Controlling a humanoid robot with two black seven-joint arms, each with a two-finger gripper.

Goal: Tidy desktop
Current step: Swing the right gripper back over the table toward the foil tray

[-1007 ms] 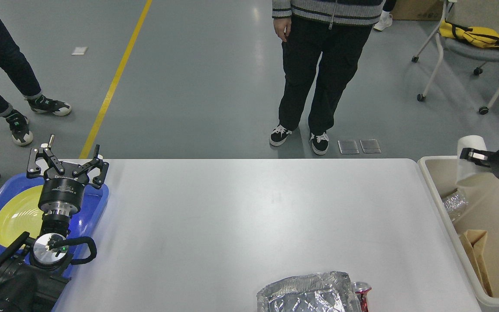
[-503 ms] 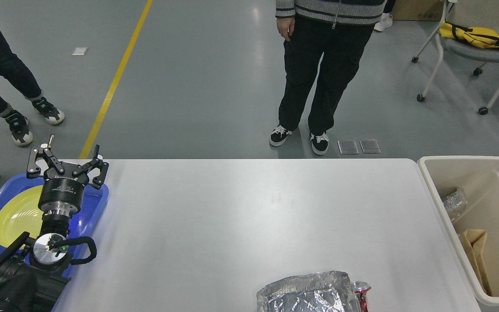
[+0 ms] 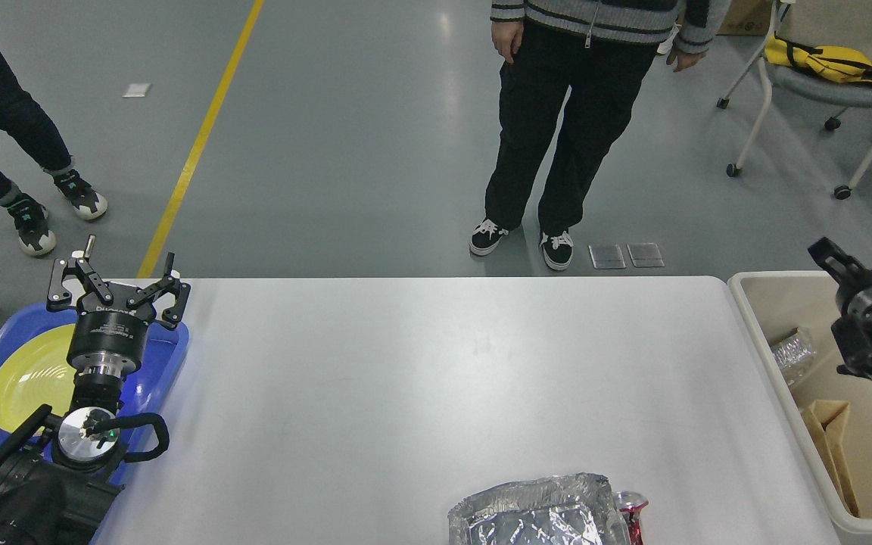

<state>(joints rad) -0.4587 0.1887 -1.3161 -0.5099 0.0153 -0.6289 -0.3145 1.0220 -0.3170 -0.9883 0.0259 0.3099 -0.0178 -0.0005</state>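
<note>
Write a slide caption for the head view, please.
White desktop holding only a foil tray and red can; left pincer open over blue tray.

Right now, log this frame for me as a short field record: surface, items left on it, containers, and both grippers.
surface: white rectangular desktop
items left: crumpled silver foil tray at the near edge, red drink can touching its right side
left container: blue plastic tray holding a yellow plate
right container: beige plastic bin with brown paper and clear wrap inside
left gripper: open, empty, above the tray
right gripper: above the bin, finger state unclear
</note>
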